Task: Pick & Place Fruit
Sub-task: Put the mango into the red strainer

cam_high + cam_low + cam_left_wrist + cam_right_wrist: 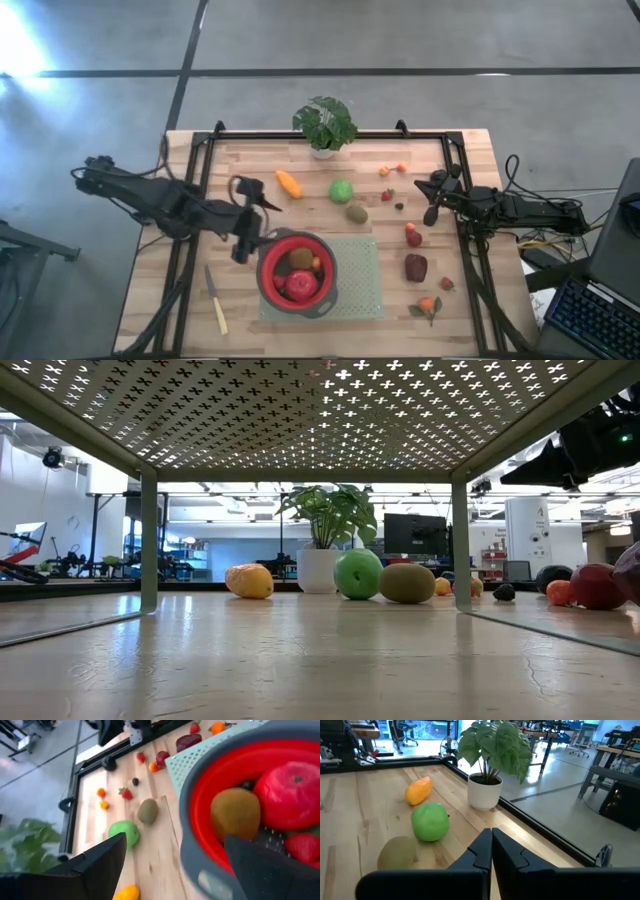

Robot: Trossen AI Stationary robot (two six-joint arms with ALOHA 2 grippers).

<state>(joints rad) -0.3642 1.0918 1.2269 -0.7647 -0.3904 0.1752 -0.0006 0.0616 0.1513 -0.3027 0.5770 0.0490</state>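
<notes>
A red bowl (297, 272) with a grey rim stands on a green mat and holds a kiwi (235, 813), a red apple (290, 787) and a strawberry. On the table lie an orange elongated piece (289, 183), a green ball (341, 190), a kiwi (357, 213), a dark-red lump (416, 267) and several tiny red and orange pieces. My left gripper (255, 222) is open and empty, hovering over the bowl's left rim (200, 870). My right gripper (428, 190) is shut and empty, above the table's right side, pointing toward the green ball (430, 821).
A potted plant (325, 125) stands at the far edge's middle. A pale-handled knife (215, 300) lies near the left front, left of the mat (360, 280). A black frame (205, 160) rings the table. Bare wood shows in the far-left and front-right areas.
</notes>
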